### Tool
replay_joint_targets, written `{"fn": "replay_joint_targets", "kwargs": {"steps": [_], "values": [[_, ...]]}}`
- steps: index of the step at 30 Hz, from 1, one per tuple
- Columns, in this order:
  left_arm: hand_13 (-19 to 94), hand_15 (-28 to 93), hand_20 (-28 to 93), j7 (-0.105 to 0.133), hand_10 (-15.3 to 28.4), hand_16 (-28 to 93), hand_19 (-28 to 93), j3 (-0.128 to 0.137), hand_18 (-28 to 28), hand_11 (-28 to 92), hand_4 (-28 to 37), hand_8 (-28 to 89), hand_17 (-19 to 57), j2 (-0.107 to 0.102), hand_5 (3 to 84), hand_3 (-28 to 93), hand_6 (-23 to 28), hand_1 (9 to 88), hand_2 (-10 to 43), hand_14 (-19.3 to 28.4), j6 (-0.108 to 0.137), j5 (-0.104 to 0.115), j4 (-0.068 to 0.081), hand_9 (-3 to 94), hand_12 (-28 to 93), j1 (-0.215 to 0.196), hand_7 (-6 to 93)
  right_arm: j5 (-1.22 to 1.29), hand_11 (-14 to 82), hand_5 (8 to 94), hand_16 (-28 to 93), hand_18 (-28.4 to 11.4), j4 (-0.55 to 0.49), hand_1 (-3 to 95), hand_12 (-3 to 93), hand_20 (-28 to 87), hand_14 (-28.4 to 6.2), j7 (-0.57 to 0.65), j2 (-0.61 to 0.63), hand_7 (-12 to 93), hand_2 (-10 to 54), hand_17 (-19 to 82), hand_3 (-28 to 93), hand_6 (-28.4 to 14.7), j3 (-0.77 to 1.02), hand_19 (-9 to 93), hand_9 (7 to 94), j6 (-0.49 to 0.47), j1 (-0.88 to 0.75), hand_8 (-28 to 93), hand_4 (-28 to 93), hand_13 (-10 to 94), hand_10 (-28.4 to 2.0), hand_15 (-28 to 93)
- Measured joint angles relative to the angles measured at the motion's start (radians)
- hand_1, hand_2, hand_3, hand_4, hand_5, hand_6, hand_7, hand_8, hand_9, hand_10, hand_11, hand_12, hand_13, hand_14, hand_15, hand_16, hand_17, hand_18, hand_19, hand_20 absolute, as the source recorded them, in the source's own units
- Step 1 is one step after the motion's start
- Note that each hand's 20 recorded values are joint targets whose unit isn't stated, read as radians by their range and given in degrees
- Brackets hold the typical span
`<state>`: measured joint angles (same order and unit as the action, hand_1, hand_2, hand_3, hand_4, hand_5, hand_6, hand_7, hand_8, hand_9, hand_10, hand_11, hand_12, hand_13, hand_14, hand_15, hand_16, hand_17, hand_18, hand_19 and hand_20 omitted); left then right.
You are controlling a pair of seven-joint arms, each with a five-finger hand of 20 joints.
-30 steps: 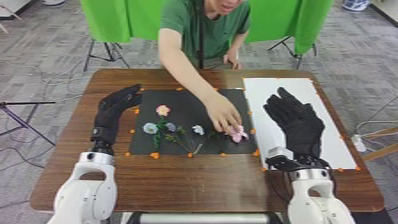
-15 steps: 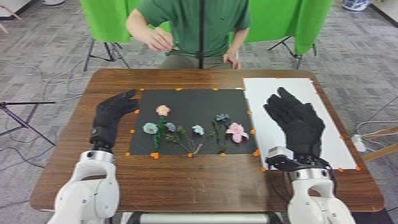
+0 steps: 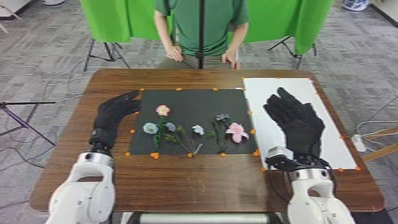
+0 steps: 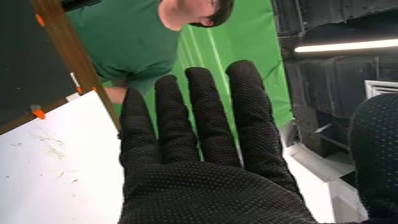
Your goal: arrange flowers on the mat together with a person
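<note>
Find the pink flower (image 3: 237, 132) near the right edge of the dark mat (image 3: 209, 97), the coral flower (image 3: 163, 110) towards the mat's upper left. Note the left hand (image 3: 115, 107) open and relaxed just left of the mat, the right hand (image 3: 295, 117) open, straight-fingered, to the mat's right. Expect light, soft, easily crushed blooms; pinch gently by a thin, probably bendy stem (image 3: 163, 119).

We read robotics lab: white robot arms (image 3: 84, 190) at wooden table (image 3: 200, 182), green cloth backdrop (image 3: 107, 25) behind, black tripod stand (image 3: 19, 120), cables trailing on grey floor (image 3: 53, 50). Above us, strip light (image 4: 346, 46) glows.
</note>
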<state>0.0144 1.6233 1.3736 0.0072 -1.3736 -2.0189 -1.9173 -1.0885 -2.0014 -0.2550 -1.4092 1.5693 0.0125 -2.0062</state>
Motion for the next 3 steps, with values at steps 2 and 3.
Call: {"fn": "replay_joint_targets", "kwargs": {"steps": [2, 3], "values": [[37, 26, 19, 0.018, 14.6, 1, 20, 0.004, 14.7, 20, -17.9, -5, 3.4, 0.001, 49.1, 63, 5.1, 27.7, 4.3, 19.4, -0.036, 0.0, 0.007, 46.3, 15, 0.0, 10.9, 0.0, 5.5, 48.3, 16, -15.1, 0.0, 5.5, 13.2, 28, -12.6, 0.001, 0.0, 9, 6.0, 19, 76, -0.3, 0.0, 3, 45.4, 0.002, -0.001, -7, -17, 32, -14.0, 10], [37, 26, 19, 0.027, 14.6, 1, 20, 0.005, 14.7, 20, -17.9, -5, 3.5, 0.002, 49.0, 63, 5.0, 27.7, 4.2, 19.4, -0.048, 0.0, 0.009, 46.4, 15, 0.0, 10.9, 0.0, 5.5, 48.4, 16, -15.1, 0.0, 5.5, 13.2, 28, -12.6, 0.001, 0.0, 9, 6.0, 19, 76, -0.3, 0.0, 3, 45.4, 0.003, -0.001, -7, -17, 32, -14.0, 10]]}}
